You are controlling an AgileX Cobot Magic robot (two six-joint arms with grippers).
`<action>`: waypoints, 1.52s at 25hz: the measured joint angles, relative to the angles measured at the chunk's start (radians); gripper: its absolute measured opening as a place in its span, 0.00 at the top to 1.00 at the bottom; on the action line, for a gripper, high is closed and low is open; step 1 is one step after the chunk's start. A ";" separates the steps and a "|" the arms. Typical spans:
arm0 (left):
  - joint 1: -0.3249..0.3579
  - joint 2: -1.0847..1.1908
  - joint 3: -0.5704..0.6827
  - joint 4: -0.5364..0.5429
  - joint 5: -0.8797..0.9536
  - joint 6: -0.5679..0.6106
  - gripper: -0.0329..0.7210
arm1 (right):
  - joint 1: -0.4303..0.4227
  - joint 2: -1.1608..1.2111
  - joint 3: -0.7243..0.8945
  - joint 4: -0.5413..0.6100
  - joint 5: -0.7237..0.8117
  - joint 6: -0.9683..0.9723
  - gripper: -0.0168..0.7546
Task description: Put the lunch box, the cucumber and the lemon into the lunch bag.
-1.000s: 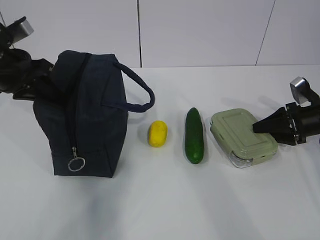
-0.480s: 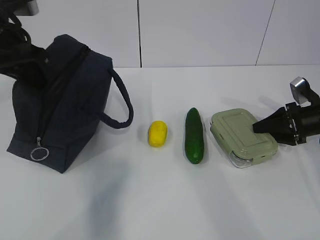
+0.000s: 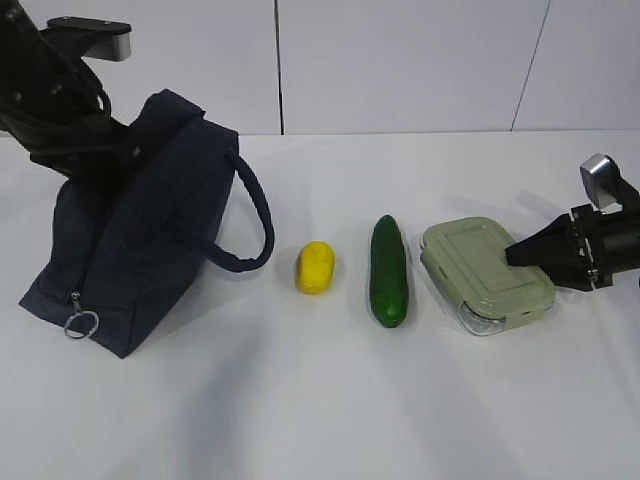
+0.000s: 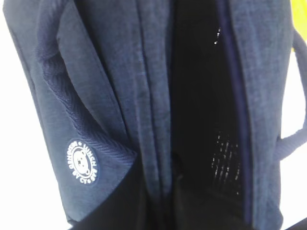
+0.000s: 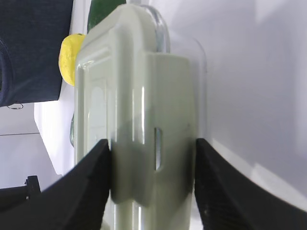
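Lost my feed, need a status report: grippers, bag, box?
Left gripper shut on tilted dark navy fabric lunch bag. Right gripper shut on sage-green-lidded clear lunch box, box on table. Nothing in the way.

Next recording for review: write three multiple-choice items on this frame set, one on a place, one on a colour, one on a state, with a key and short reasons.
1. What lies directly between the small yellow oval lemon and the clear rectangular lunch box with the pale sage-green lid?
A. the dark green glossy cucumber
B. a red apple
C. a metal spoon

2. What colour is the boxy fabric lunch bag with loop handles?
A. bright orange
B. dark navy
C. white

3. How does the right gripper stand at the lunch box?
A. far above it, shut
B. its jaws on either side of the box's end
C. holding the lemon

Key: 1 A, the exterior view shows lemon, cucumber, box in a row on the white table. 2 B, both the exterior and left wrist views show navy fabric. 3 B, the right wrist view shows a black finger on each side of the lid.
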 joint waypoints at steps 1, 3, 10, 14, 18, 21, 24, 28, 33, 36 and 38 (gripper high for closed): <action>0.000 0.000 0.000 0.002 0.000 0.000 0.93 | 0.000 0.000 0.000 0.000 0.000 0.000 0.46; 0.000 0.000 0.000 0.000 0.000 0.000 0.93 | 0.001 -0.002 0.000 0.000 0.000 0.003 0.46; 0.000 0.000 0.000 0.000 0.000 0.000 0.93 | 0.017 -0.016 0.000 -0.002 -0.021 0.017 0.49; 0.000 0.000 0.000 0.000 0.000 0.000 0.93 | 0.024 -0.018 0.000 -0.002 -0.027 0.025 0.50; 0.000 0.000 0.000 0.000 0.000 0.000 0.93 | 0.025 -0.020 0.000 0.003 -0.029 0.029 0.50; 0.000 0.000 0.000 0.000 0.000 0.000 0.93 | 0.025 -0.025 0.000 0.009 -0.037 0.031 0.50; 0.000 0.000 0.000 0.000 0.000 0.000 0.93 | 0.025 -0.034 0.002 0.012 -0.048 0.035 0.50; 0.000 0.000 0.000 0.000 0.000 0.000 0.93 | 0.025 -0.040 0.004 0.034 -0.067 0.044 0.51; 0.000 0.000 0.000 0.000 0.000 0.000 0.93 | 0.025 -0.040 0.004 0.050 -0.080 0.056 0.51; 0.000 0.000 0.000 0.000 0.000 0.000 0.93 | 0.025 -0.040 0.004 0.064 -0.089 0.060 0.51; 0.000 0.000 0.000 0.000 0.000 0.000 0.93 | 0.025 -0.042 0.004 0.069 -0.093 0.060 0.51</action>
